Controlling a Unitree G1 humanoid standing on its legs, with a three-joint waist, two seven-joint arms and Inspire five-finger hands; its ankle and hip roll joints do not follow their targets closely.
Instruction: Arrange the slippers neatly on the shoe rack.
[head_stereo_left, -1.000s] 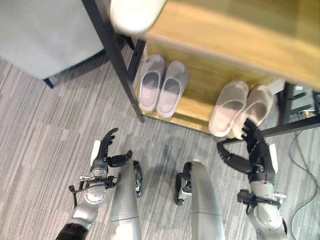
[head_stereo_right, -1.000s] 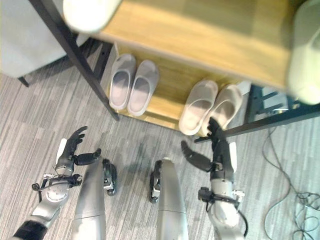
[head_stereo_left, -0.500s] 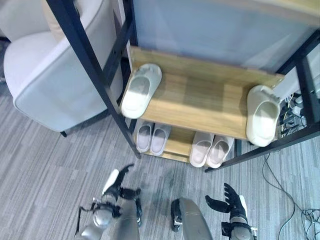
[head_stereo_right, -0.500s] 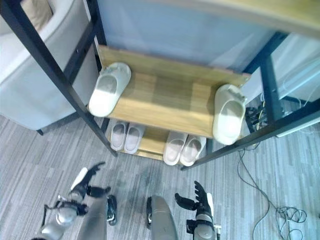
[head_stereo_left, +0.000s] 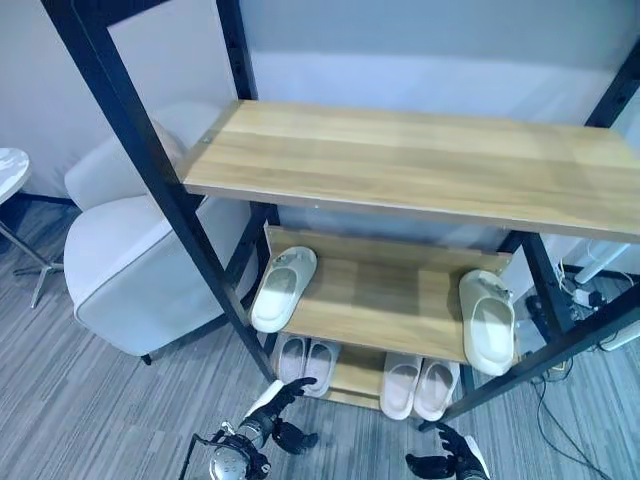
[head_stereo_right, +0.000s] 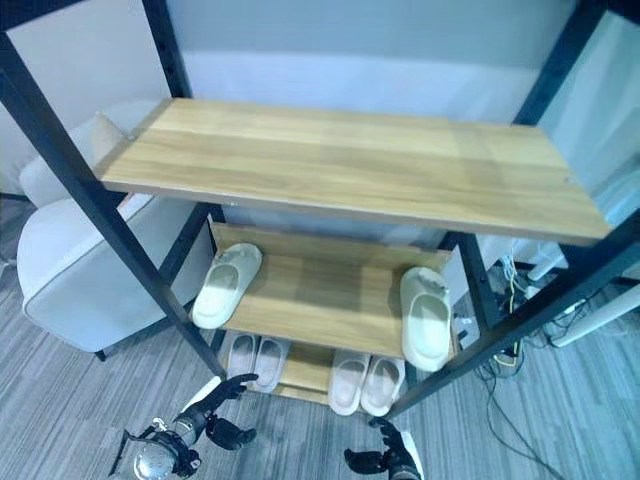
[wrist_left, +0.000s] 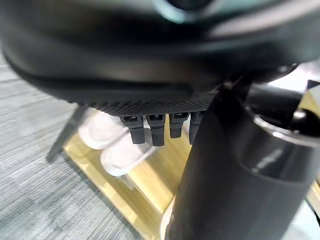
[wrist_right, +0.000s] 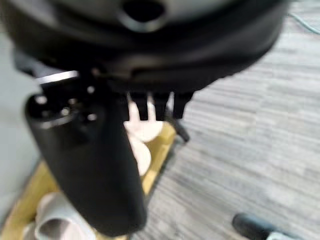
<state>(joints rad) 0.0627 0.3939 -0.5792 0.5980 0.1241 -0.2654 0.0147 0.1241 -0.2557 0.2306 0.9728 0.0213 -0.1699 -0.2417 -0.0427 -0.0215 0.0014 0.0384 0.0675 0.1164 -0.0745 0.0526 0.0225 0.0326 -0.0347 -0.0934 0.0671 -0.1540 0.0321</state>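
Observation:
The shoe rack (head_stereo_left: 400, 160) has wooden shelves in a black frame. On its middle shelf one cream slipper (head_stereo_left: 283, 288) lies at the left end and another (head_stereo_left: 487, 322) at the right end, far apart. The bottom shelf holds a pale pair on the left (head_stereo_left: 305, 360) and a pale pair on the right (head_stereo_left: 418, 385), each side by side. My left hand (head_stereo_left: 268, 425) hangs open low in front of the rack, holding nothing. My right hand (head_stereo_left: 445, 465) is open and bare too, at the picture's lower edge. The left wrist view looks past its fingers (wrist_left: 150, 131) at the bottom pair (wrist_left: 112, 145).
A white armchair (head_stereo_left: 130, 280) stands close against the rack's left side. A round white table's edge (head_stereo_left: 10, 165) shows at the far left. Cables and plugs (head_stereo_left: 590, 290) lie on the floor right of the rack. Grey carpet (head_stereo_left: 90, 420) covers the floor.
The whole picture has shifted: the camera has risen and pulled back, so all the rack's shelves show. My right hand has come away from the bottom right pair. No slipper has moved.

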